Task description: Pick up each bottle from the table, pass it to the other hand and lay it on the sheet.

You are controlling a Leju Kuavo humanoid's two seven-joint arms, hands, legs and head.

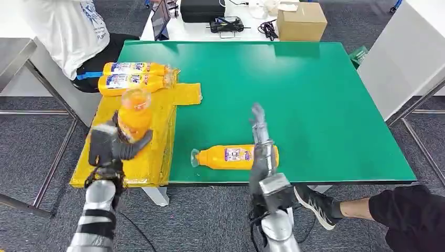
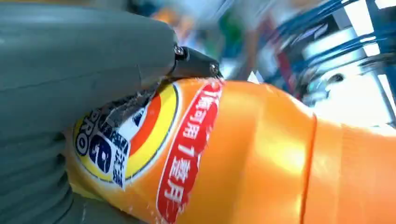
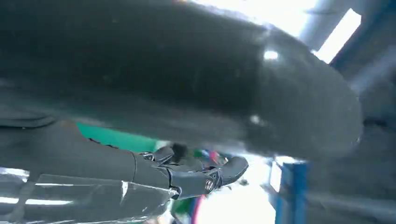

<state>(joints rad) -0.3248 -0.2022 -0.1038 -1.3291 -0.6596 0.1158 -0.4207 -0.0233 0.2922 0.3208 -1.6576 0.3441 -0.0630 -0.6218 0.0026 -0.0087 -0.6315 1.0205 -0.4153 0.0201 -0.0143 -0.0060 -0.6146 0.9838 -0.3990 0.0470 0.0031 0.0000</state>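
Note:
My left hand grips an orange bottle and holds it upright above the yellow sheet; close up, the bottle shows its red and yellow label under my thumb. Two more orange bottles lie side by side at the sheet's far end. Another orange bottle lies on its side on the green table near the front edge. My right hand hovers over that bottle with fingers stretched out, holding nothing; its fingers look extended.
A person in a white shirt sits at the far left. A cardboard box and a black case stand beyond the table. A person's shoe and leg reach in at the front right.

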